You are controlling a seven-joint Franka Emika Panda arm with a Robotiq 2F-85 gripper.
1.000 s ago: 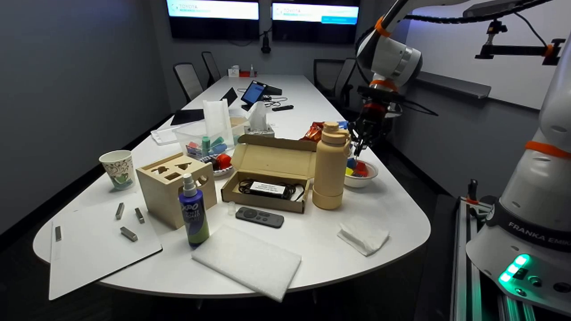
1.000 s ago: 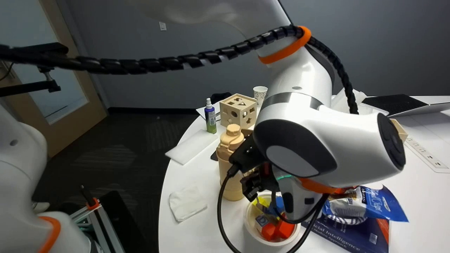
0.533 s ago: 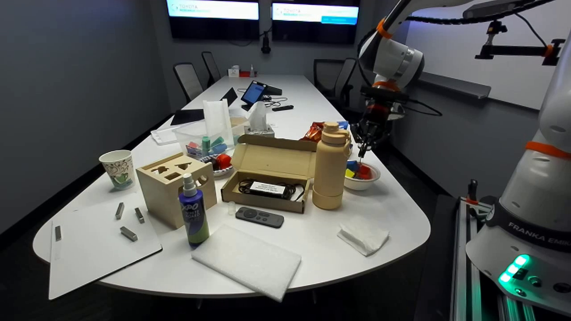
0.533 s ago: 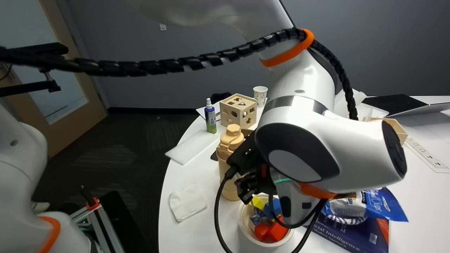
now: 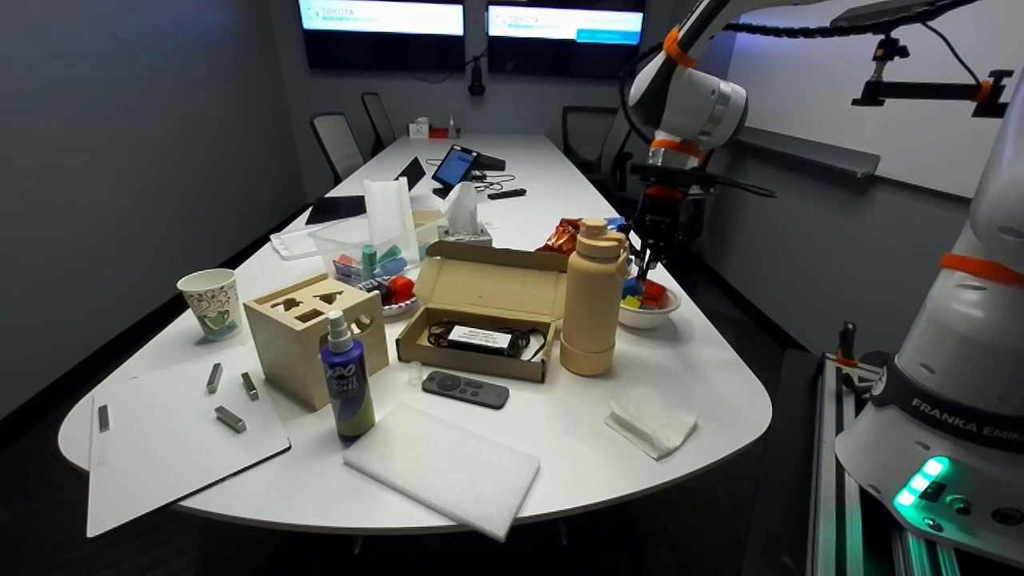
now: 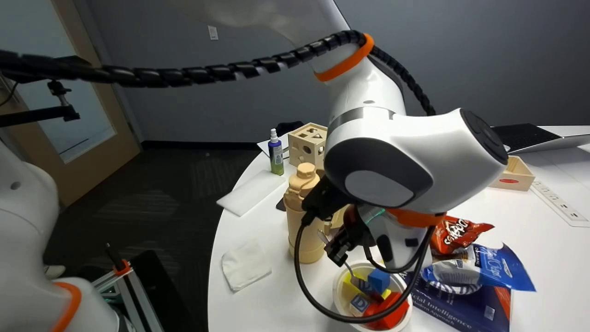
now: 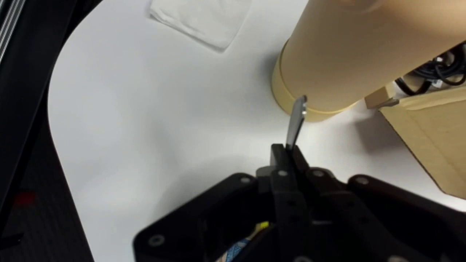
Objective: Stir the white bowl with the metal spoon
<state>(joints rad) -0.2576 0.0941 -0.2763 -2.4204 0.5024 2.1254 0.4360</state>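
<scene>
This is an office meeting room. A long white table with a rounded end [image 5: 552, 192] stretches toward two wide black wall screens [image 5: 382, 50], both lit and marked TOYOTA, with dark-framed, grey-backed office chairs [image 5: 338, 146] along its far sides. A large whiteboard [image 5: 792, 88] above a narrow grey tray [image 5: 812, 152] hangs on a plain grey wall [image 5: 808, 240], and a purple-and-green EXPO whiteboard spray bottle [image 5: 348, 388] stands on the table. A wood-framed glass door [image 6: 87, 131] and dark grey flooring [image 6: 166, 207] suit such a room; the white FRANKA robot arm [image 5: 948, 344] beside the table lends a touch of the lab.
</scene>
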